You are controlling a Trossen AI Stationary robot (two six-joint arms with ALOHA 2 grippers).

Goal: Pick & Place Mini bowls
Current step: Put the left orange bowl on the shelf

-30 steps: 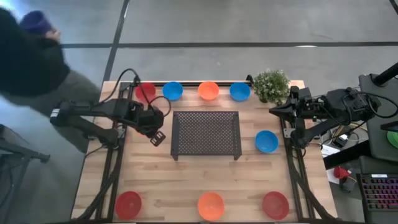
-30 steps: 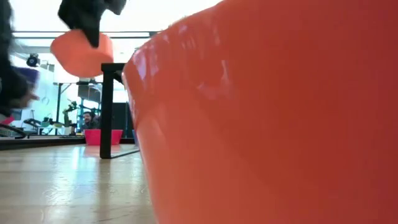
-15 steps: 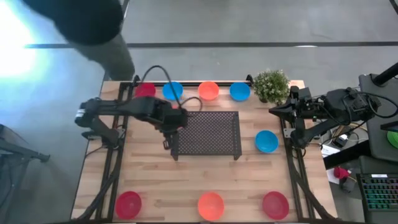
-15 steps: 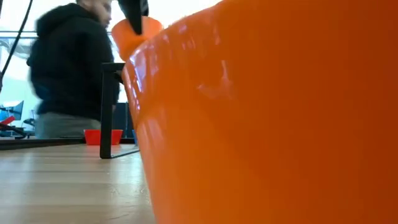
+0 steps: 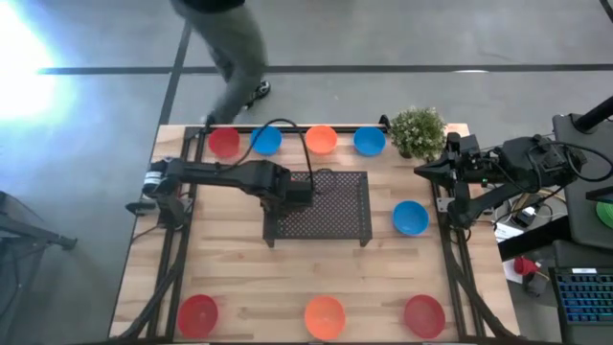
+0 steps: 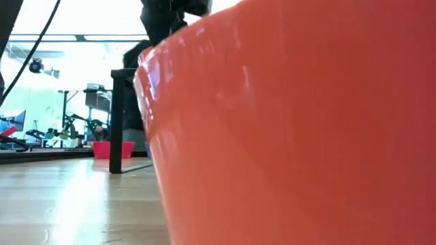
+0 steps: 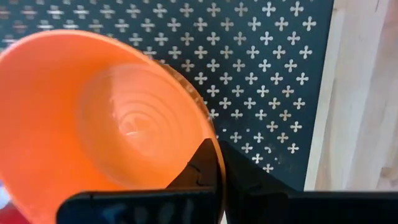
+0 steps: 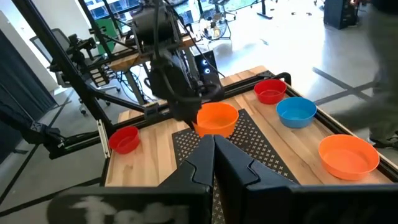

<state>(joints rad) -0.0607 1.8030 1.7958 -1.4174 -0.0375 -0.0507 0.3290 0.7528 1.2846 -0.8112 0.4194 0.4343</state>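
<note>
left gripper clamped on orange mini bowl rim, over mesh rack, frame centre | right gripper fingers together, parked at right table edge

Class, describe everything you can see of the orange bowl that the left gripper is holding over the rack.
The orange bowl is small, round and looks like smooth glossy plastic, with faint rings moulded into its inside bottom. It is empty. The left gripper is shut on its rim, one finger inside and one outside. In the right wrist view the bowl sits mouth up over the dark mesh rack, near the rack's left end. Whether it touches the rack cannot be told.
</note>
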